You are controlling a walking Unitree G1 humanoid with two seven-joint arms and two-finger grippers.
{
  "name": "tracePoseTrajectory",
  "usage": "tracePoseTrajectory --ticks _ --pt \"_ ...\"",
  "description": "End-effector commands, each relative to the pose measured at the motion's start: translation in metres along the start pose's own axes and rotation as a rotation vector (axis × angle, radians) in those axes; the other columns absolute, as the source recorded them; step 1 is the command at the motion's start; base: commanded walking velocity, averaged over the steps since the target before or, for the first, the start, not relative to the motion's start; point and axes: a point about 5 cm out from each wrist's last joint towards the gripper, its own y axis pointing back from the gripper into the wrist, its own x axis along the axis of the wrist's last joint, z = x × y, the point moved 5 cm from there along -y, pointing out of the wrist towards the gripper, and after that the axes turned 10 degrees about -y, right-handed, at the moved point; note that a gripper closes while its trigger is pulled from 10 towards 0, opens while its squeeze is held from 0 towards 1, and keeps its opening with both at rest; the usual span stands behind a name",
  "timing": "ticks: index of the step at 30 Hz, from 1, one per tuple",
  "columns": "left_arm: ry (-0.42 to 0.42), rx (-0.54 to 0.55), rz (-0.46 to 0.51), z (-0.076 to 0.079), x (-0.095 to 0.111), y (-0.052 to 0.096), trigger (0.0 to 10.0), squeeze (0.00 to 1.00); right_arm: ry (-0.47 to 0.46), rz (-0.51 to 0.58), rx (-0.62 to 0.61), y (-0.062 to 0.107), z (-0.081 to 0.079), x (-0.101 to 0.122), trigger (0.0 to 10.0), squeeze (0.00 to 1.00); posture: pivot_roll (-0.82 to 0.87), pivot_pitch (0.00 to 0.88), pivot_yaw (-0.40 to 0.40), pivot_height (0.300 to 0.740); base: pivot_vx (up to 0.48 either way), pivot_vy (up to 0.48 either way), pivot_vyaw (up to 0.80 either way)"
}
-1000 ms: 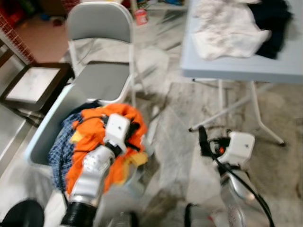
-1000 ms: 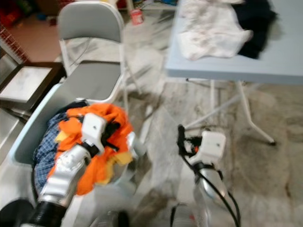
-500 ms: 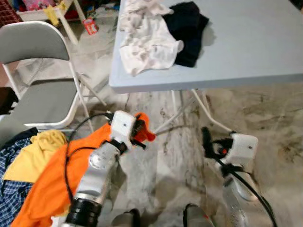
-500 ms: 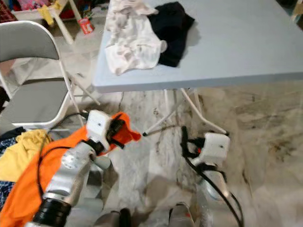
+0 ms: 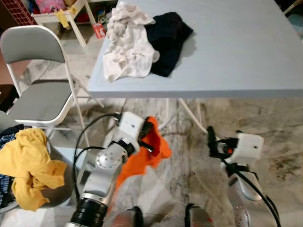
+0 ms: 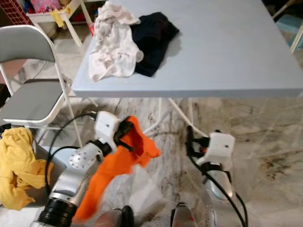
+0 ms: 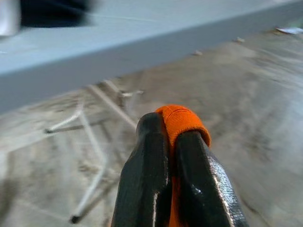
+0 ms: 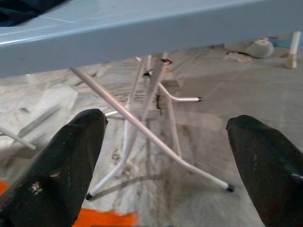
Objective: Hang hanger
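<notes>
Below table (image 5: 227, 71), left end effector (image 5: 150, 137) grips orange garment (image 5: 156, 151).

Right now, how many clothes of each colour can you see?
Orange: 1, orange garment held by the left end effector.
Yellow: 1, yellow garment.
White: 1, white garment on the table.
Black: 1, black garment.
Blue: 1, blue plaid garment.
Total: 5
</notes>
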Motion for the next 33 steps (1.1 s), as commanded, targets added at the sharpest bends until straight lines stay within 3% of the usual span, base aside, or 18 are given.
tracePoseTrajectory --ticks 1,2,4,17,33 --pt "-0.002 -0.029 -0.027 0.000 -0.006 0.005 10.0 0.00 -0.015 -0.017 0.006 0.003 -0.007 -0.006 10.0 0.00 -0.14 0.216 0.121 0.740 0.000 0.000 0.00" --pt "-0.025 -0.095 -0.038 0.009 -0.010 0.005 10.0 0.00 -0.013 -0.017 0.001 0.003 -0.006 -0.006 10.0 0.00 -0.14 0.216 0.121 0.740 0.000 0.000 0.00" --pt "-0.037 -0.123 -0.044 0.013 -0.012 0.005 10.0 0.00 -0.011 -0.019 -0.006 0.003 -0.005 -0.006 10.0 0.00 -0.14 0.219 0.120 0.740 0.000 0.000 0.00" --pt "0.049 -0.022 -0.126 0.003 -0.035 0.009 10.0 0.00 0.009 -0.026 -0.015 0.006 0.002 -0.006 10.0 0.00 -0.16 0.212 0.101 0.740 0.000 0.000 -0.60" --pt "0.119 -0.087 -0.098 0.013 -0.033 0.013 10.0 0.00 0.010 -0.043 -0.009 0.008 0.001 -0.009 10.0 0.00 -0.16 0.226 0.092 0.740 0.000 0.000 -0.80"
